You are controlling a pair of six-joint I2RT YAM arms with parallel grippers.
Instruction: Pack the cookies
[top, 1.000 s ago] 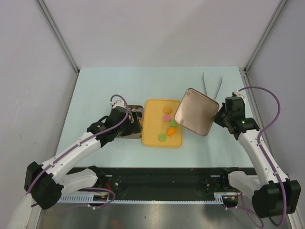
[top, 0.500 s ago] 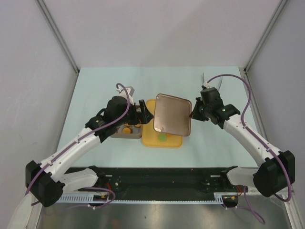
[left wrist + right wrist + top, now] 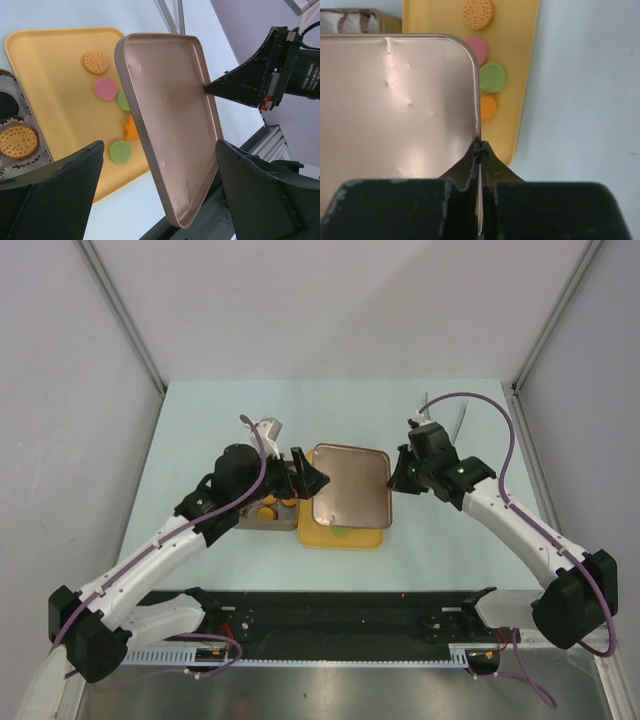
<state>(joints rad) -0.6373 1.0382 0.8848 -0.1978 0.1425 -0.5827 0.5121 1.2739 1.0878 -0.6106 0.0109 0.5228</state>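
Observation:
A bronze tin lid (image 3: 350, 487) hangs tilted over the yellow tray (image 3: 310, 537), and my right gripper (image 3: 480, 147) is shut on its right rim. Loose cookies lie on the tray (image 3: 50, 75): an orange one (image 3: 95, 62), a pink one (image 3: 105, 89), a green one (image 3: 120, 151), and more half hidden under the lid (image 3: 175, 115). The tin box (image 3: 265, 512) left of the tray holds an orange cookie (image 3: 18, 141) and a black cookie (image 3: 7, 106) in paper cups. My left gripper (image 3: 305, 475) stands open beside the lid's left edge, touching nothing.
Metal tongs (image 3: 170, 12) lie on the table behind the tray. The right arm's purple cable (image 3: 470, 400) loops above that spot. The black rail of the arm bases (image 3: 340, 610) runs along the near edge of the table.
The right arm has carried the lid left and laid it flatter over the tray. The left gripper has risen from above the tin box and swung right toward the lid.

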